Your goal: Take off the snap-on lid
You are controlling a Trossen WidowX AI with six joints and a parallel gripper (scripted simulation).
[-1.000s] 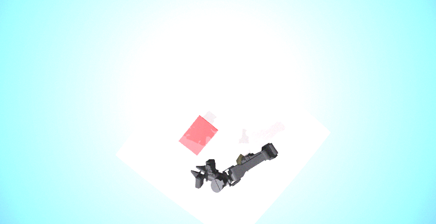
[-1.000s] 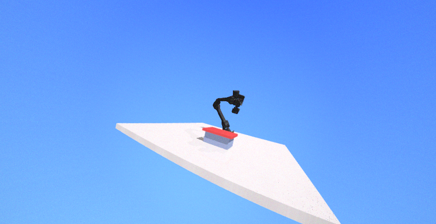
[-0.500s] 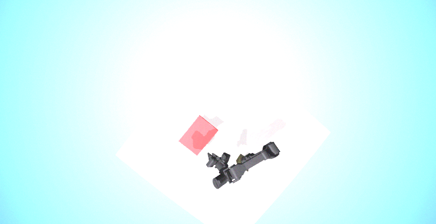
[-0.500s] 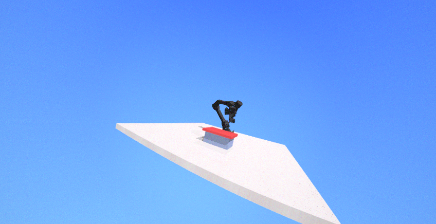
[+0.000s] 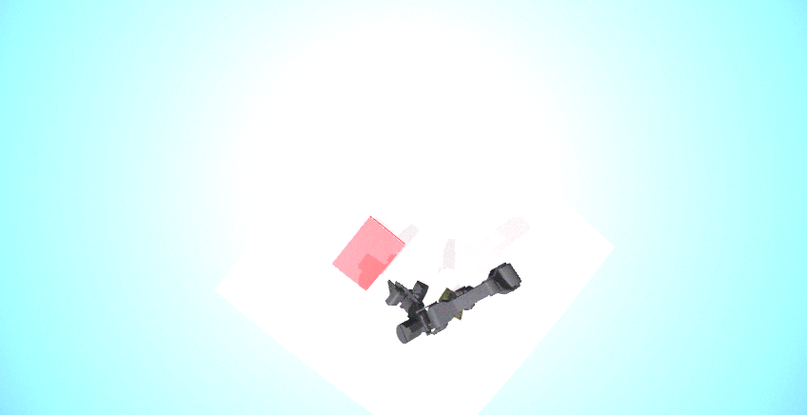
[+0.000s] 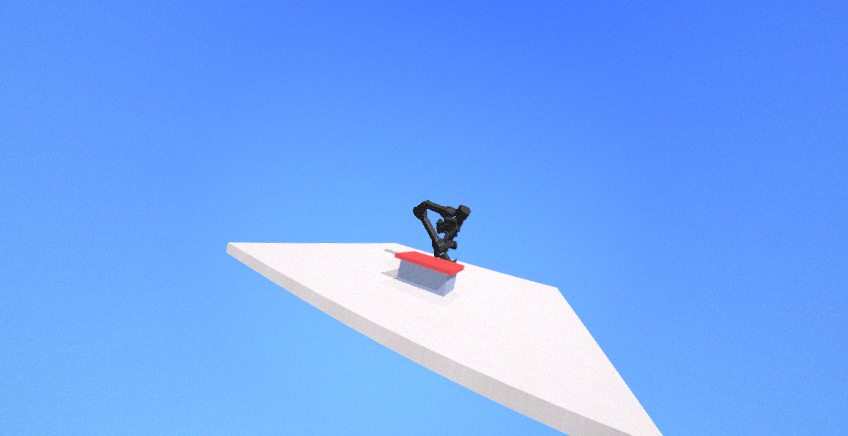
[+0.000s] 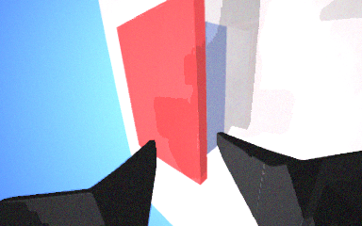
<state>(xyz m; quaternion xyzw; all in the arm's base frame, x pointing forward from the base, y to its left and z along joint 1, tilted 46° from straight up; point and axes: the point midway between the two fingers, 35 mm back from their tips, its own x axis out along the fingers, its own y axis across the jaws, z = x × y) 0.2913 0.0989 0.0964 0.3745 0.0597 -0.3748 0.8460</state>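
The red lid (image 5: 359,244) (image 6: 428,262) (image 7: 161,71) sits level on the storage box, its edges overhanging the walls. The blue-grey box (image 6: 423,278) (image 7: 217,85) stands on the table; the top view shows only the lid over it. My gripper (image 5: 403,284) (image 7: 186,141) is open, with nothing between its fingers. In the top view it appears just off the lid's lower right side. The exterior view shows it higher than the lid, but its fingertips are hard to make out there. In the wrist view a lid corner shows beyond and between the fingertips, with no contact visible.
The white table (image 5: 509,331) (image 6: 505,348) (image 7: 334,113) carries the box and the arm. The arm (image 5: 466,297) (image 6: 429,229) stands behind the box in the exterior view, bent over at its elbow. Its shadow falls on the lid and table. Table edges show in the top and exterior views.
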